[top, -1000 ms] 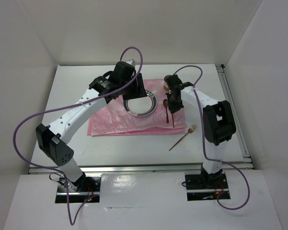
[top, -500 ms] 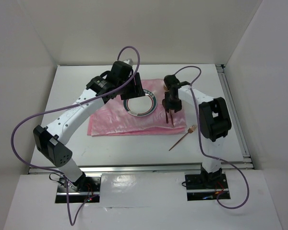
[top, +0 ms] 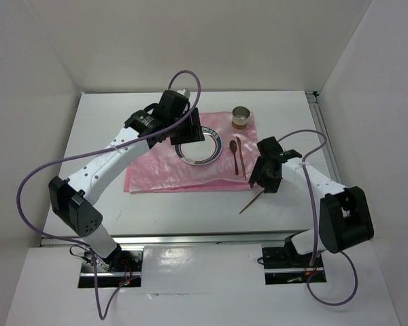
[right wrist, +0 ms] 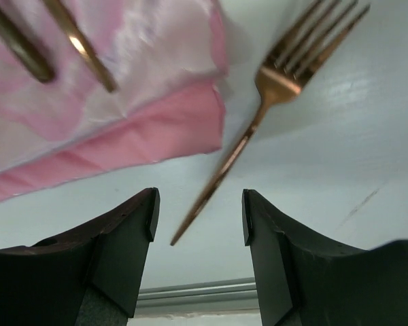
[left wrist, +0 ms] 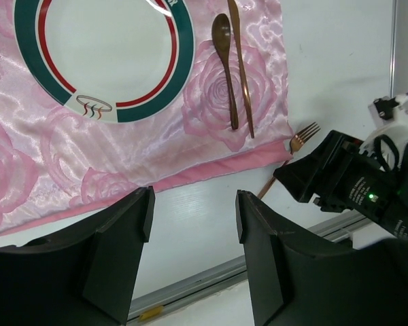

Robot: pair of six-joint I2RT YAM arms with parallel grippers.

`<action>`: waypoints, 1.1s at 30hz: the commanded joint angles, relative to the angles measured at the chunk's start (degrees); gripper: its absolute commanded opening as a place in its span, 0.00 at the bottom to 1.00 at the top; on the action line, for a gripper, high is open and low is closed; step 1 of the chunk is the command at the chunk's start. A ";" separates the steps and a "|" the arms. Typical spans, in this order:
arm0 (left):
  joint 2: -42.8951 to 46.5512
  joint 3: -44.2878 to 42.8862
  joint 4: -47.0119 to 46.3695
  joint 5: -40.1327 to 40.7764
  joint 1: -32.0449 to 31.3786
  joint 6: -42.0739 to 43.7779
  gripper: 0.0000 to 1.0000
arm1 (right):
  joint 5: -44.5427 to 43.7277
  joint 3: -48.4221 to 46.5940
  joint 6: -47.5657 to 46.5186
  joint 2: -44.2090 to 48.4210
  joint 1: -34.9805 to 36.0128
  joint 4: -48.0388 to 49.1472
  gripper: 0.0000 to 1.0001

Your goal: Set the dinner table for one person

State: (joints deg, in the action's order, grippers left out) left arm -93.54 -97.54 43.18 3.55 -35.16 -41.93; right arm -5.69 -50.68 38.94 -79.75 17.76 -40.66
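The table (top: 163,204), a stiff fixed slab under everything, bears loads and offers no hold. The fork (right wrist: 234,136), lying on it just off the cloth's (top: 156,173) near right corner, looks thin, hard and slippery, best pinched across mid-handle. The right gripper (right wrist: 198,204) hovers spread and empty over the fork's head; only its wrist view shows the tines, hidden from above. The left gripper (left wrist: 194,210) hangs spread and empty over the cloth.

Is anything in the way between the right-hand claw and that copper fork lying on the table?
Nothing visible is in the way. The right gripper hangs open above the fork, whose handle shows in the gap between its fingers. The fork lies on the bare white table, beside the corner of the pink cloth.
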 commanded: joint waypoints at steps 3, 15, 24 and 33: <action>2.13 0.94 -1.17 -0.39 0.18 1.68 0.68 | 2.97 3.13 4.74 -1.90 0.08 4.63 0.63; 3.27 2.09 -0.64 0.23 0.70 1.68 0.68 | 0.25 7.96 8.79 -6.30 0.08 8.68 0.33; 2.75 -2.04 1.72 -0.30 3.15 2.29 0.68 | -13.71 4.19 12.22 8.70 0.08 -4.32 0.00; 9.06 -0.39 7.37 9.71 8.17 -4.98 0.68 | -7.40 -23.47 -3.17 -2.93 4.90 -1.87 0.00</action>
State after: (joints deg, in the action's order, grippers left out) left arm -90.32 -98.85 48.29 6.98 -28.08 -42.44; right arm -14.81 -65.45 40.18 -76.73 19.16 -44.58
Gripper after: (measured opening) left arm 0.677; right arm 0.067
